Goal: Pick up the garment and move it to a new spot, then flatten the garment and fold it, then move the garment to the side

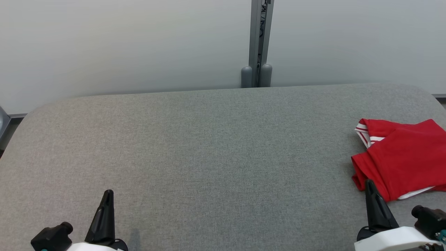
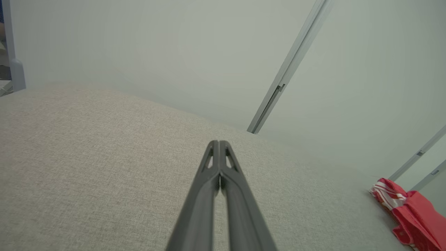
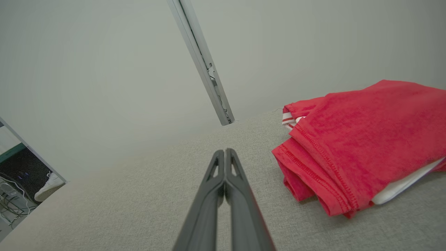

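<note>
The garment [image 1: 404, 164] is a red top with white-and-red striped trim, lying folded at the right edge of the grey table [image 1: 209, 146]. It also appears at the far right in the left wrist view, garment [image 2: 414, 216], and fills the right half of the right wrist view, garment [image 3: 362, 139]. My right gripper [image 1: 368, 183] is shut with nothing in it, its tip just at the garment's near left corner. In its own view the right gripper [image 3: 225, 152] has its fingers pressed together left of the cloth. My left gripper [image 1: 108, 192] is shut and empty at the near left; the left gripper [image 2: 218, 143] points over bare table.
A pale wall stands behind the table, with a grey vertical post [image 1: 259, 42] at its middle. The table's far corners are rounded. A white shoe [image 3: 48, 186] and cables show on the floor past the table's edge in the right wrist view.
</note>
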